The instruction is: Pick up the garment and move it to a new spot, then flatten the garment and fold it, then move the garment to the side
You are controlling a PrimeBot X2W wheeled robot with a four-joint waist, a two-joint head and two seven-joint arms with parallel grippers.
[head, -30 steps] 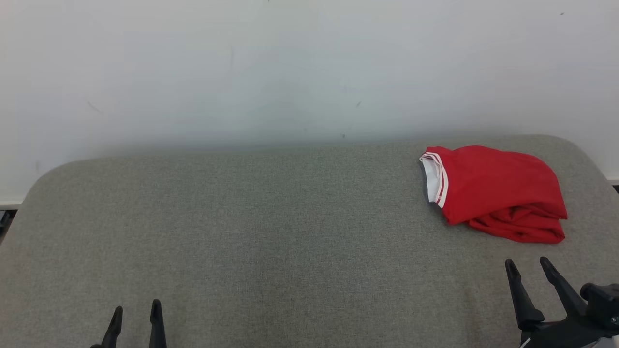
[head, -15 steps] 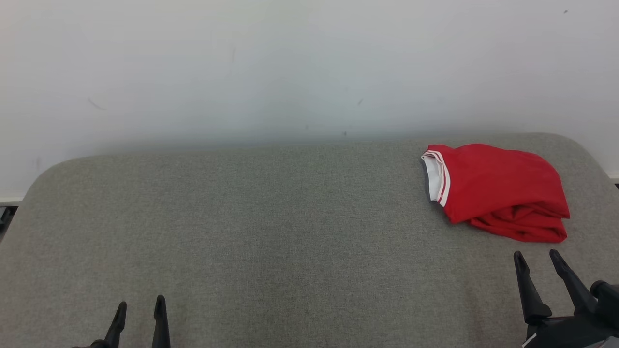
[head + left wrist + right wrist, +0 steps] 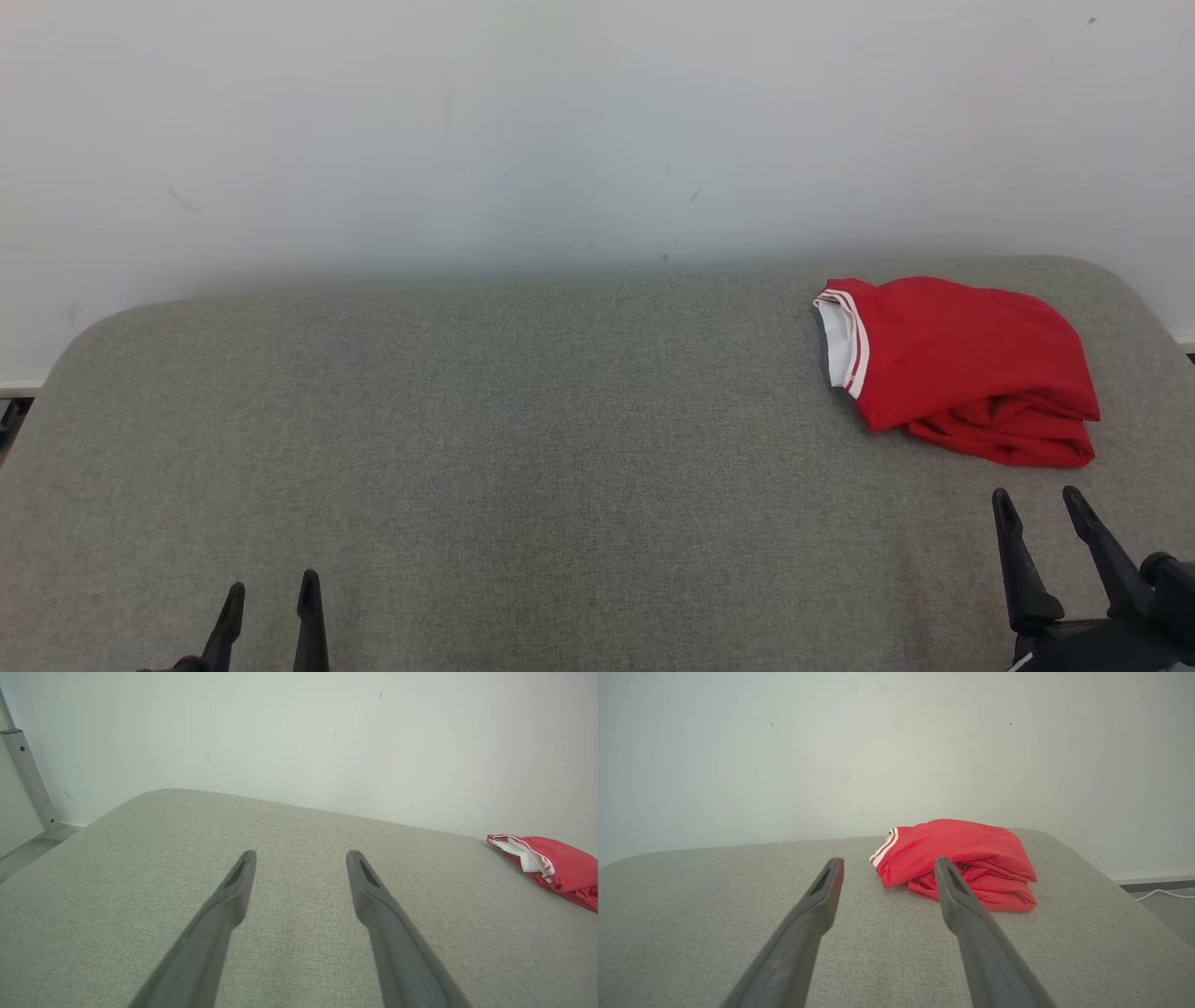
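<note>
Red garment [image 3: 962,369] lies bunched at the far right corner of the grey table [image 3: 523,448], striped hem facing the table's middle. Looks light, limp, probably slick, so pinch the top fold by that hem. Right gripper [image 3: 1036,495] at the table's near right edge, jaws apart, empty. Left gripper [image 3: 271,588] at the near left edge, likewise.

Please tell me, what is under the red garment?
The garment lies bunched on the grey padded surface, near its far right corner. Grey fabric shows all around it. The patch directly beneath is covered, so whether anything else lies there cannot be seen.
</note>
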